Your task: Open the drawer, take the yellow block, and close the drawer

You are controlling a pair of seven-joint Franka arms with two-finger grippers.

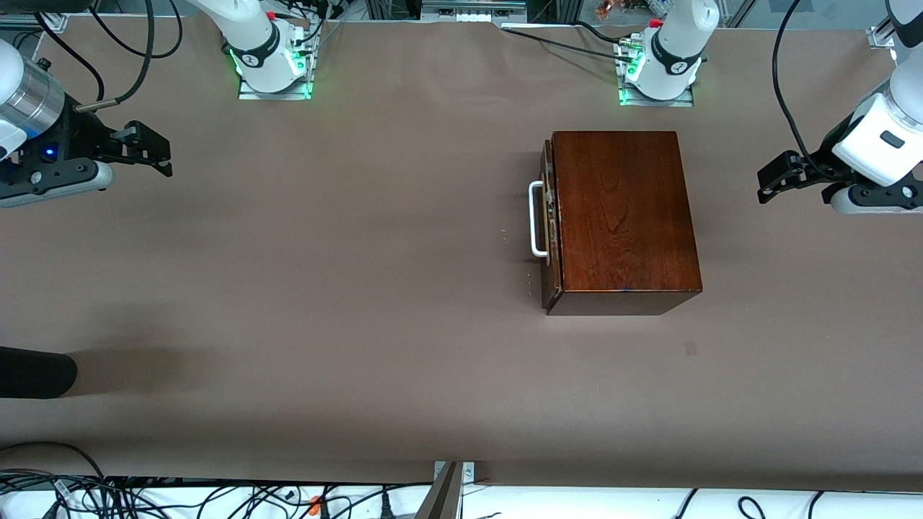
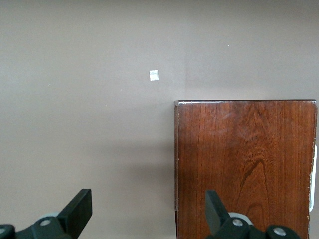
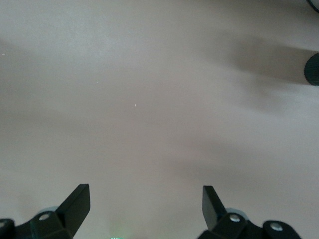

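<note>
I see the drawer (image 1: 549, 223) shut in its wooden box (image 1: 620, 216) toward the left arm's end of the table; the yellow block is presumably inside, hidden. The white handle (image 1: 536, 219) is rigid and thin: I would pinch its bar mid-span. The left gripper (image 2: 148, 208) and right gripper (image 3: 146, 205) both hover spread wide, empty

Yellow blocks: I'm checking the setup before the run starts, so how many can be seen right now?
0. No yellow block shows on the table. The drawer of the wooden box is shut, so one may be hidden inside.
</note>
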